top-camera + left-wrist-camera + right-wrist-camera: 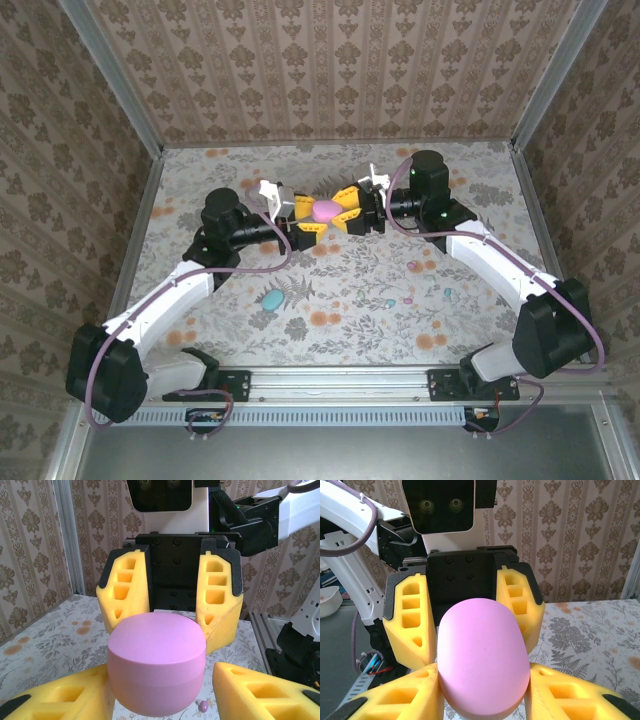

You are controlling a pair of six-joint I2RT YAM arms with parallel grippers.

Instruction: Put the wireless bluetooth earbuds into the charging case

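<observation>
Pink case (327, 210) aloft, long axis tool-to-tool | my right tool (482, 675) clamps it; my left tool (161, 680) flanks it, slightly agape

Facing yellow jaws pinch the pink case (156, 667).

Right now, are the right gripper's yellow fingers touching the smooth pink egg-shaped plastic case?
Touching. The right wrist view shows the right gripper with both yellow fingers flush against the sides of the pink egg-shaped plastic case, no gap.
</observation>
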